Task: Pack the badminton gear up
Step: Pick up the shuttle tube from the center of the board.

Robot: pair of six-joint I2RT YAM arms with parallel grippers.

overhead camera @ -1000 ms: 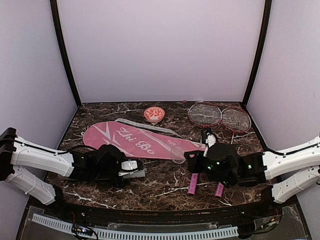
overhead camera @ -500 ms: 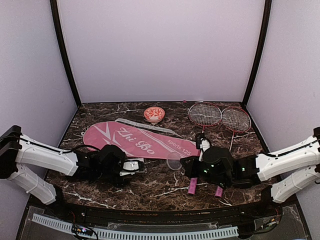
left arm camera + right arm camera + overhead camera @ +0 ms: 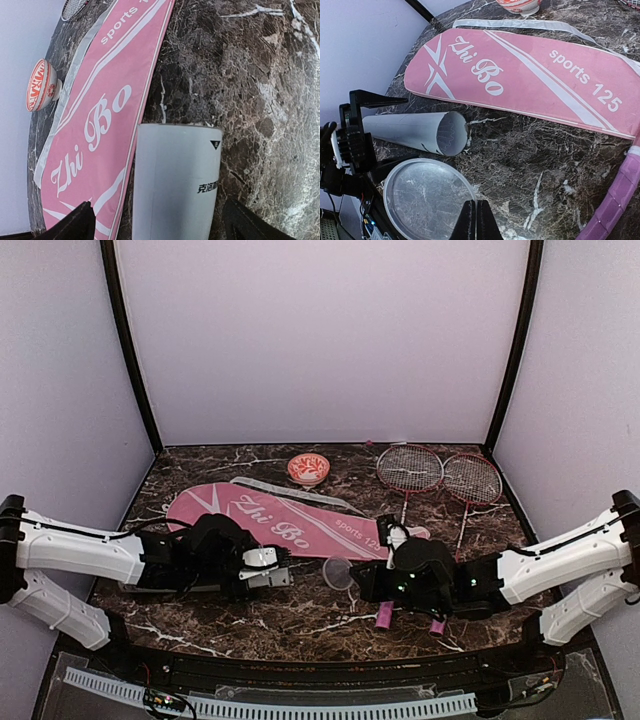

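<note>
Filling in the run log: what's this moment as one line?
left gripper: open, straddling tube | right gripper: shut on clear lid | tube: lying open-ended beside cover

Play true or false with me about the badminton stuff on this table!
1. The bowl sits behind the cover. True.
2. The tube stands upright. False: it lies on its side beside the cover.
3. The right gripper holds a clear lid. True.
4. The rackets are inside the cover. False: they lie outside it, to its right.
5. The left gripper squeezes the tube. False: its jaws stand open on either side of it.
</note>
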